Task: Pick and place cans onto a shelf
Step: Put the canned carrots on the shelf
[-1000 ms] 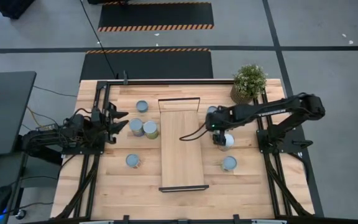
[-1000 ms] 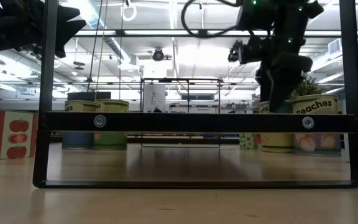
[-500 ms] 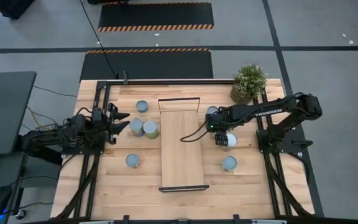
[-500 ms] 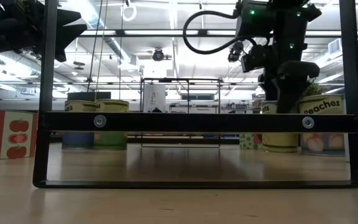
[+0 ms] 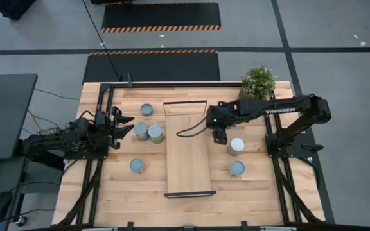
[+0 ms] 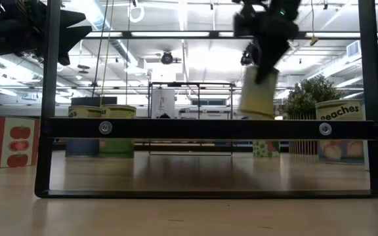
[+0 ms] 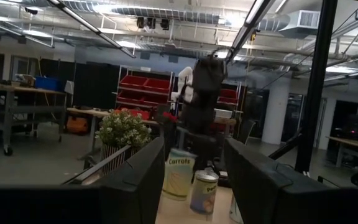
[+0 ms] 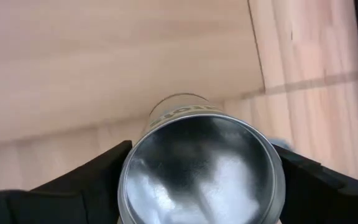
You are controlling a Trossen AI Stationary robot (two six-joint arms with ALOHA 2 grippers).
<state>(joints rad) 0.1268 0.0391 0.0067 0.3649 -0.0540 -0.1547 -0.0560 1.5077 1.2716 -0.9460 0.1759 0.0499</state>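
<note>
My right gripper (image 5: 218,135) hangs above the right long edge of the shelf (image 5: 188,151), shut on a can with a pale yellow label (image 6: 258,92). The can's silvery top (image 8: 201,165) fills the right wrist view. A peaches can (image 5: 237,145) stands on the table just right of it, and another can (image 5: 236,169) nearer the front. Several cans (image 5: 148,132) stand left of the shelf. My left gripper (image 5: 123,123) waits open at the table's left side, with nothing between its fingers. My right gripper pinches the can between its two fingers, one on each side of the wall just under the top rim (image 8: 128,177). The fingers (image 8: 95,177) come from above, slanting down. The can hangs below them, slightly tilted and lifted clear of table and shelf.
A potted plant (image 5: 257,83) stands at the far right corner. The shelf's black end frames (image 6: 209,128) rise at its near and far short ends. The shelf board (image 8: 104,50) lies bare under the held can.
My right gripper has risen and gone toward the shelf, taking the pale yellow can with it. The can, which stood on the table beside the peaches can, now hangs clear above the shelf's right edge. The peaches can has stayed where it was.
</note>
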